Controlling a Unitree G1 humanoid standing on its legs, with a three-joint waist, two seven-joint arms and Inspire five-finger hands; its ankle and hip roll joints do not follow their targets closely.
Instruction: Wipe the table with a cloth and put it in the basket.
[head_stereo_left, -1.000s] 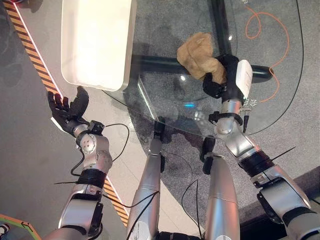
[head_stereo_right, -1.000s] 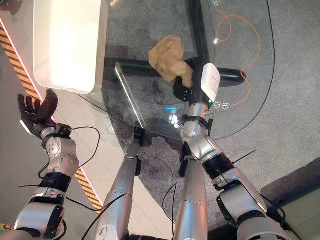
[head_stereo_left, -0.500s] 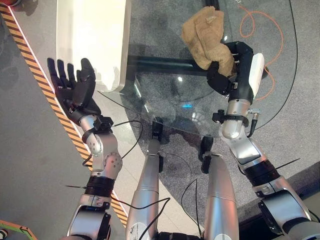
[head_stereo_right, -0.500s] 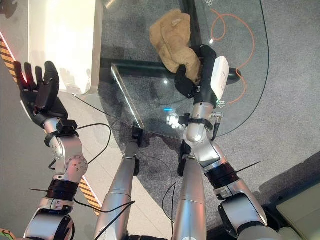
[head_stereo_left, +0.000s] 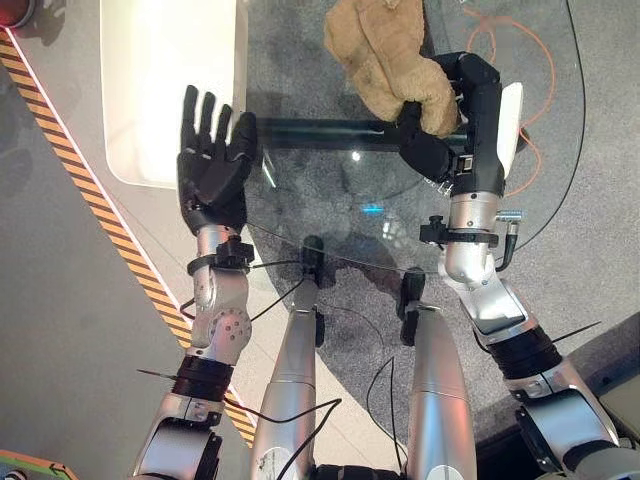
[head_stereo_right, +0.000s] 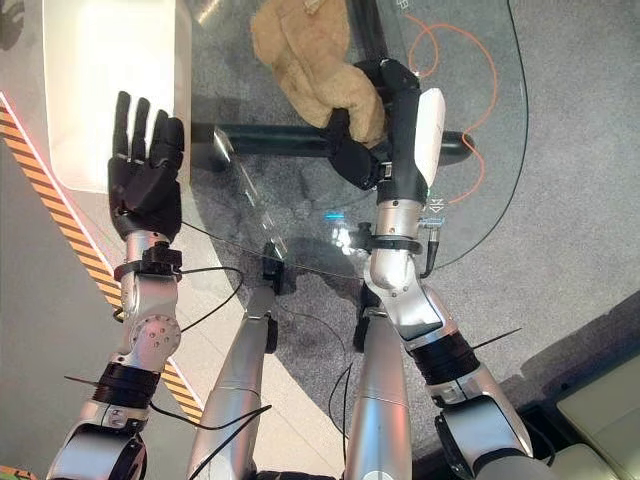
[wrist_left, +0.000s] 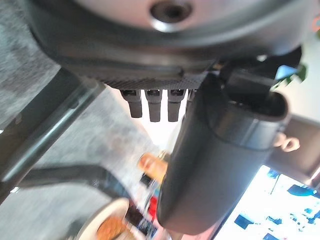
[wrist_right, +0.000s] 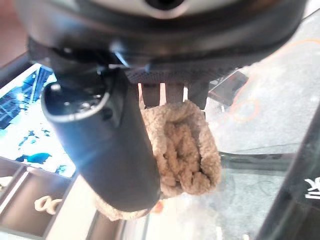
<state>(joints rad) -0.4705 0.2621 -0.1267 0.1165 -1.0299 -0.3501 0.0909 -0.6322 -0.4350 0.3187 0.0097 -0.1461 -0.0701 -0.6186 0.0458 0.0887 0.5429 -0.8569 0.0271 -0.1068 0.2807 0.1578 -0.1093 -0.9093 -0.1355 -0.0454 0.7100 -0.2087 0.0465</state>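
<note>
While clutching cloth (head_stereo_left: 385, 55), right hand (head_stereo_left: 455, 120) raised

You see a tan cloth (head_stereo_left: 385, 55) of rough, nubbly terry, a smooth glossy glass table (head_stereo_left: 330, 215), a matt white plastic basket (head_stereo_left: 165, 90), and matt grey carpet (head_stereo_left: 600, 230) beneath.

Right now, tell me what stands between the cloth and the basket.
The right hand grips the cloth over the glass table. The left hand is raised open by the basket's near corner, partly in that path.
</note>
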